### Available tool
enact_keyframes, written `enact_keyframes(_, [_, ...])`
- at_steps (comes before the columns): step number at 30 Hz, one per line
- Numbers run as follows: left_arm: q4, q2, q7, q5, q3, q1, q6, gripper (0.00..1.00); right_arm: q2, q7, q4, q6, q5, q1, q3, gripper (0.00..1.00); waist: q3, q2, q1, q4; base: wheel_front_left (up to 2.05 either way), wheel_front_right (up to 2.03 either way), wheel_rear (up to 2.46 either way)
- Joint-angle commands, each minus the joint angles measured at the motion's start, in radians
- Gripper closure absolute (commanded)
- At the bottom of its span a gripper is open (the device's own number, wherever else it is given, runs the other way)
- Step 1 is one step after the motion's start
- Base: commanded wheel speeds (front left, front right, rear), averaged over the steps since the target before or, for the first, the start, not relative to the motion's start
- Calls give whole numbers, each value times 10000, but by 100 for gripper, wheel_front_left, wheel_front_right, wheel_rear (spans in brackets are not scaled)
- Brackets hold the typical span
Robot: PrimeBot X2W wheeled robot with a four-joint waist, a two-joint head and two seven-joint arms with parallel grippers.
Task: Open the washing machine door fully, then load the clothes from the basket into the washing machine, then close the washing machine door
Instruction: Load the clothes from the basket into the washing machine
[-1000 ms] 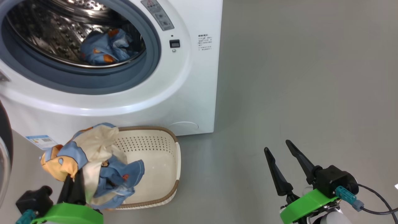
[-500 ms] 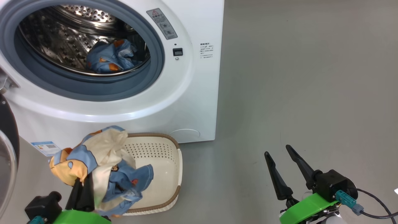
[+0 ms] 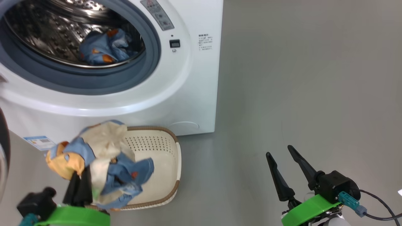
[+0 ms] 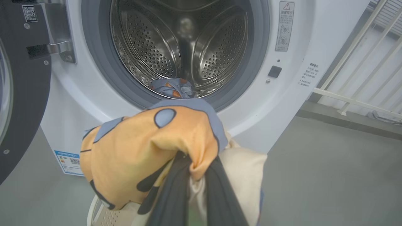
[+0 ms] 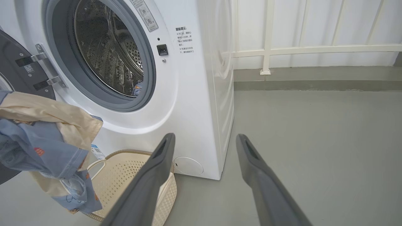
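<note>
The washing machine (image 3: 188, 78) stands with its round mouth uncovered and the washing machine door (image 4: 25, 94) swung wide to the left. One light blue garment (image 3: 103, 48) lies in the steel drum. My left gripper (image 3: 78, 185) is shut on a bundle of clothes (image 3: 103, 163), blue, cream and orange, hanging just above the left end of the basket (image 3: 160, 163). In the left wrist view the bundle (image 4: 141, 150) wraps the dark fingers (image 4: 176, 194) and faces the drum. My right gripper (image 3: 278, 150) is open over bare floor, right of the basket.
The grey floor (image 3: 298, 78) stretches right of the machine. A white railing (image 5: 314, 50) and low kerb run behind it. A blue label sticker (image 3: 39, 142) marks the machine's lower left corner. The basket (image 5: 125, 175) sits close against the machine's front.
The head view dipped and came back, so the whole picture shifted. The left gripper still holds the bundle above the basket, edged slightly right. The right gripper has stayed put.
</note>
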Motion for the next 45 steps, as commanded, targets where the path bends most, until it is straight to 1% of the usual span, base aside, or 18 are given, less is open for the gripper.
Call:
enact_keyframes(1, [-381, 223, -135, -118, 384, -549, -24, 100, 24, -49, -272, 16, -25, -225, 245, 0, 274, -1, 0, -88, 0, 0, 0])
enact_keyframes(4, [-500, 389, -135, -300, 443, -973, -24, 100, 28, -49, -290, 16, -58, -334, 244, 0, 640, -1, 0, -193, 0, 0, 0])
enact_keyframes(7, [-531, 794, -135, -490, 440, -1840, -24, 100, 28, -49, -365, 16, -136, -533, 223, 0, 1216, -1, 0, -393, 0, 0, 0])
enact_keyframes(8, [-428, 989, -135, -687, 508, -2395, -24, 100, 31, -49, -412, 16, -176, -640, 223, 0, 1537, -1, 0, -518, 0, 0, 0])
enact_keyframes(10, [-244, 1081, -135, -1248, 589, -3025, -24, 100, 35, -49, -456, 16, -220, -743, 201, 0, 1882, -1, 0, -645, 0, 0, 0])
enact_keyframes(12, [-31, 1294, -135, -1746, 642, -3690, -24, 100, 46, -49, -518, 16, -243, -839, 193, 0, 2232, -1, 0, -795, 0, 0, 0])
enact_keyframes(18, [690, 2110, -135, -2311, 691, -5605, -25, 100, 115, -49, -688, 16, -265, -1096, 269, 0, 3323, -1, 0, -1338, 0, 0, 0])
enact_keyframes(24, [1718, 3217, -113, -2695, 365, -7638, -25, 100, 168, -49, -881, 16, -219, -1353, 315, 0, 4377, -1, 0, -1943, 0, 0, 0])
enact_keyframes(25, [2145, 3493, 21, -2988, 355, -8323, -25, 100, 177, -49, -928, 16, -161, -1401, 305, 0, 4682, -1, 0, -2126, 0, 0, 0])
enact_keyframes(26, [2339, 3638, 102, -3142, 378, -8669, -25, 100, 180, -49, -954, 16, -69, -1415, 330, 0, 4822, -1, 0, -2222, 0, 0, 0])
enact_keyframes(27, [2339, 3638, 102, -3142, 378, -8669, -25, 100, 180, -49, -954, 16, -69, -1415, 330, 0, 4822, -1, 0, -2222, 0, 0, 0])
enact_keyframes(28, [2535, 3843, 182, -3242, 368, -9022, -25, 100, 181, -49, -983, 16, 46, -1432, 376, 0, 4962, -1, 0, -2326, 0, 0, 0])
enact_keyframes(29, [2894, 4287, 359, -3293, 228, -9706, -25, 100, 183, -49, -1036, 16, 262, -1475, 475, 0, 5233, -1, 0, -2527, 0, 0, 0])
enact_keyframes(30, [3062, 4488, 448, -3314, 149, -10047, -25, 100, 183, -49, -1060, 16, 360, -1504, 530, 0, 5360, -1, 0, -2628, 0, 0, 0])
enact_keyframes(31, [3062, 4488, 448, -3314, 149, -10047, -25, 100, 183, -49, -1060, 16, 360, -1504, 530, 0, 5360, -1, 0, -2628, 0, 0, 0])
enact_keyframes(34, [3595, 5072, 734, -3320, -121, -11074, -25, 100, 185, -49, -1139, 16, 649, -1625, 695, 0, 5729, -1, 0, -2920, 0, 0, 0])
enact_keyframes(38, [4258, 5865, 1000, -2980, -703, -12373, -25, 100, 185, -49, -1205, 16, 1016, -1796, 880, 0, 6152, -1, 0, -3310, 0, 0, 0])
enact_keyframes(45, [5578, 6570, 911, -2527, -1646, -14142, -25, 100, 186, -49, -1214, 16, 1476, -2048, 1153, 0, 6648, -1, 0, -3719, 0, 0, 0])
